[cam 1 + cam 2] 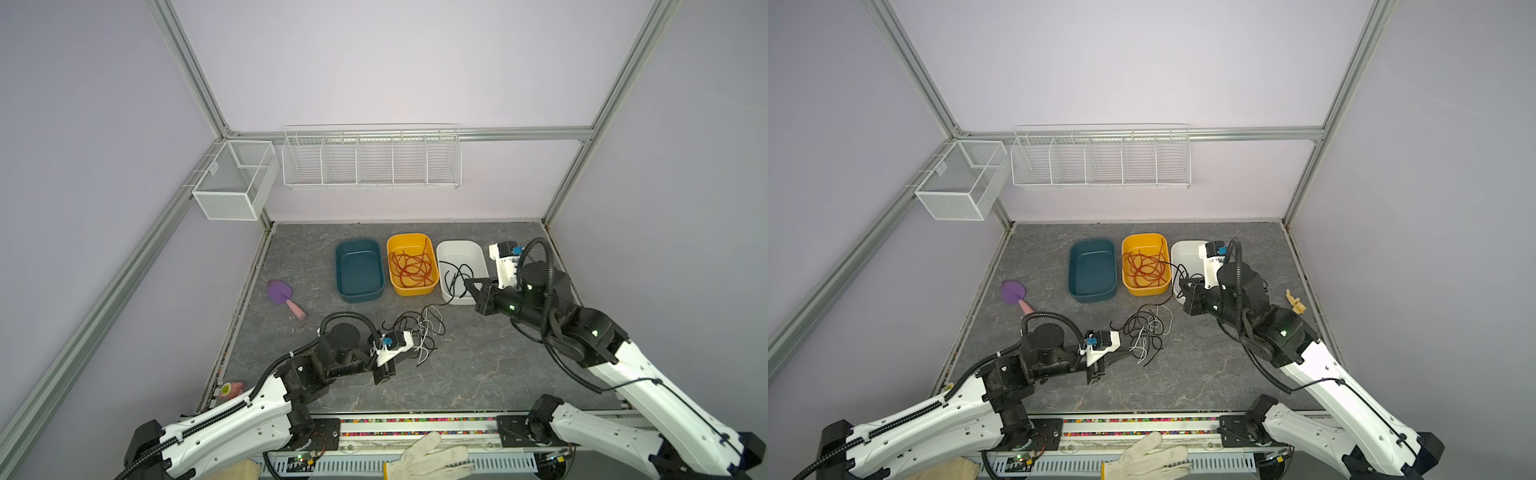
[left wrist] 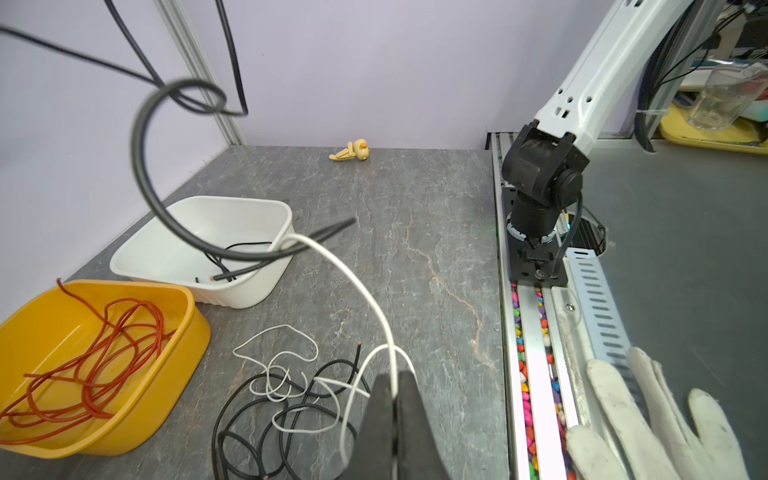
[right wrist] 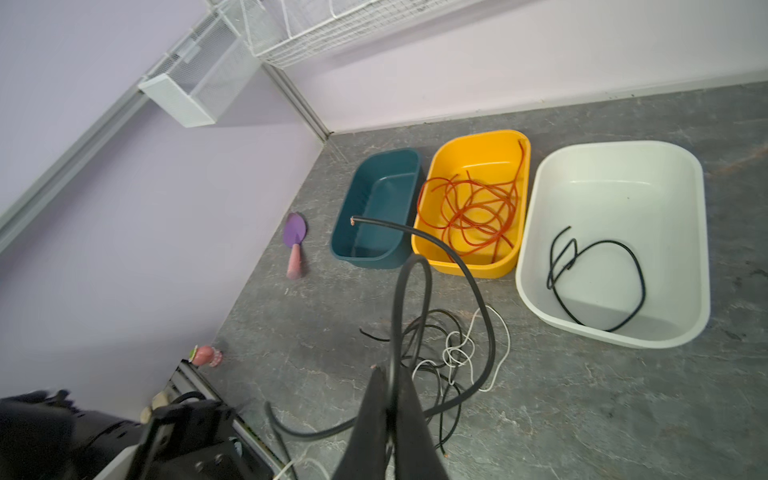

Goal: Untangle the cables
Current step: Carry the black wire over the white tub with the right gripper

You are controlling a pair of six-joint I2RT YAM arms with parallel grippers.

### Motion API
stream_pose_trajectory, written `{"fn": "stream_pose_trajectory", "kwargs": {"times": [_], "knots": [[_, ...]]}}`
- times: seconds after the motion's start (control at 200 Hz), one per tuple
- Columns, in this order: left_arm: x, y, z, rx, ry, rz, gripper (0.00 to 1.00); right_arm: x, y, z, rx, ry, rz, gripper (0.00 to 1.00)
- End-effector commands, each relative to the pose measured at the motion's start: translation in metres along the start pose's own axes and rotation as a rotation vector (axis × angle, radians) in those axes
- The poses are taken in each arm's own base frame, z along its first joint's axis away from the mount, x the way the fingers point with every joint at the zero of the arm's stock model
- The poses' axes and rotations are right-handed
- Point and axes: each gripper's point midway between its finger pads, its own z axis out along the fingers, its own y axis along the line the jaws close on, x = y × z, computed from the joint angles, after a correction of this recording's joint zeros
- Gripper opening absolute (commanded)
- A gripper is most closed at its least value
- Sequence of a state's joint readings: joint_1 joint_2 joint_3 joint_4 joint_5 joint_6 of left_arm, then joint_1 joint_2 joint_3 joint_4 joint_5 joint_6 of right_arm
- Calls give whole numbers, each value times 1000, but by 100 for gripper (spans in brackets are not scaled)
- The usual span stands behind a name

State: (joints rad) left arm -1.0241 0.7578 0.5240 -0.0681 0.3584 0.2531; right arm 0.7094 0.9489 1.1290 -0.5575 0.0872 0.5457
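Left gripper (image 2: 394,379) pinched shut on a white cable (image 2: 378,311); right gripper (image 3: 390,376) clamped on a black cable (image 3: 395,311) (both grips only clear in wrist views). Tangle (image 1: 419,330) lies mid-table, near the yellow bin (image 1: 413,291) of red-orange cables (image 1: 411,270). Bare tabletop (image 1: 478,374) runs from tangle to front rail (image 1: 415,420). Right gripper hovers at the white bin (image 1: 459,249), side wall close behind its arm.
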Motion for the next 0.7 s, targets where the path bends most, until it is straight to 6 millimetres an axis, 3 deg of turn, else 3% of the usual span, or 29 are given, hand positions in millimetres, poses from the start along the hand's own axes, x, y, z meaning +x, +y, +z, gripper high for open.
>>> {"fn": "stream_pose_trajectory", "kwargs": {"times": [0.0, 0.295, 0.49, 0.695], "knots": [[-9, -9, -10, 36, -5, -3, 0, 2, -12, 10, 17, 11, 15, 7], [-12, -15, -22, 48, 0, 30, 0, 8, -62, 29, 123, 50, 108, 7], [-2, -5, -19, -2, 43, 28, 0, -6, -56, 18, 87, 13, 102, 6], [12, 3, 0, 2, 148, 49, 0, -25, -59, 18, 126, -9, 67, 7]]}}
